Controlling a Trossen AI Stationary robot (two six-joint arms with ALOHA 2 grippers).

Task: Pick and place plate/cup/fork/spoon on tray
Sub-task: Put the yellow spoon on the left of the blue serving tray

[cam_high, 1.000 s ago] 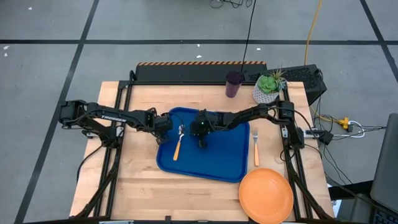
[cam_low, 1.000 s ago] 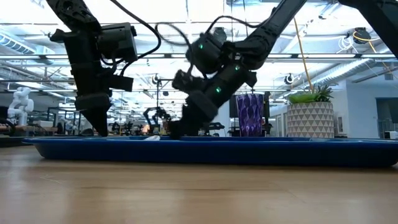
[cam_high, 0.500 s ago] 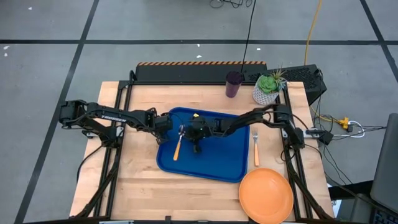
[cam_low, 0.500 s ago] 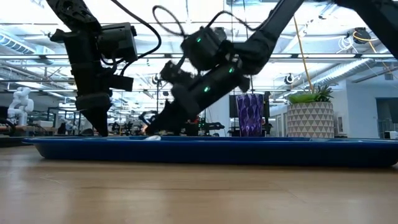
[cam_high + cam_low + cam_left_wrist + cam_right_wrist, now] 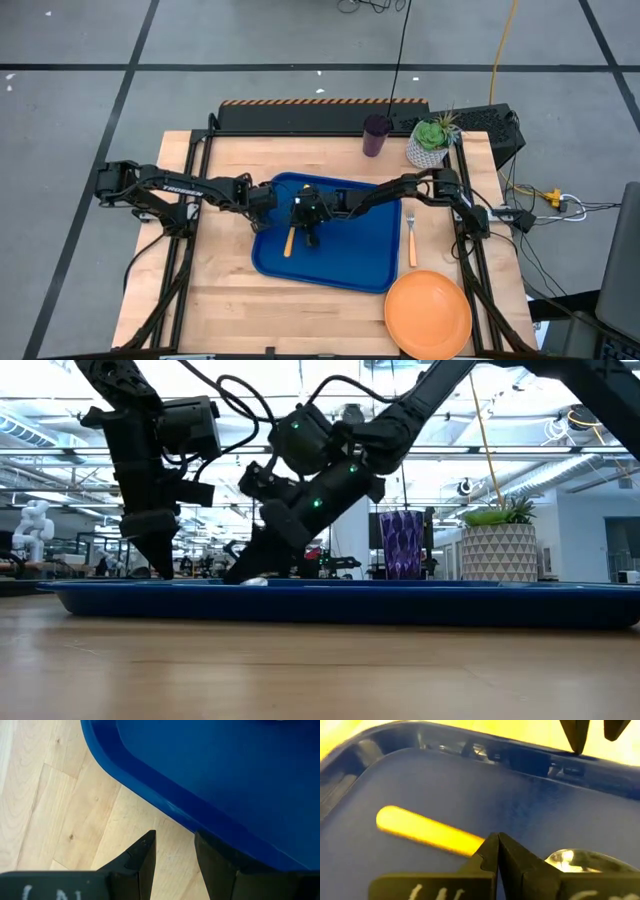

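Note:
The blue tray (image 5: 345,250) lies mid-table. On its left part lies the spoon (image 5: 289,242), orange handle (image 5: 422,831) and silver bowl (image 5: 570,860). My right gripper (image 5: 498,842) reaches across the tray, shut, with its tips at the spoon's neck. My left gripper (image 5: 172,852) stands open and pointing down at the tray's left rim (image 5: 165,810). The fork (image 5: 411,240) lies on the wood right of the tray. The orange plate (image 5: 428,313) sits at the near right corner. The purple cup (image 5: 377,135) stands at the far edge. My right gripper rests its shut fingertips (image 5: 490,847) on the spoon where the handle's end (image 5: 467,844) meets the neck, slanting down from the table's right side. The spoon lies flat on the tray. Whether the neck is pinched, I cannot tell. My left gripper has one finger (image 5: 215,865) at the tray's outer rim; whether it touches, I cannot tell.
A white pot with a green plant (image 5: 432,142) stands beside the cup at the far right. Bare wood (image 5: 220,290) lies left of and in front of the tray.
My right gripper, shut throughout, has gone across the tray toward the table's left edge and reached the spoon's neck. The spoon's handle has swung slightly on the tray.

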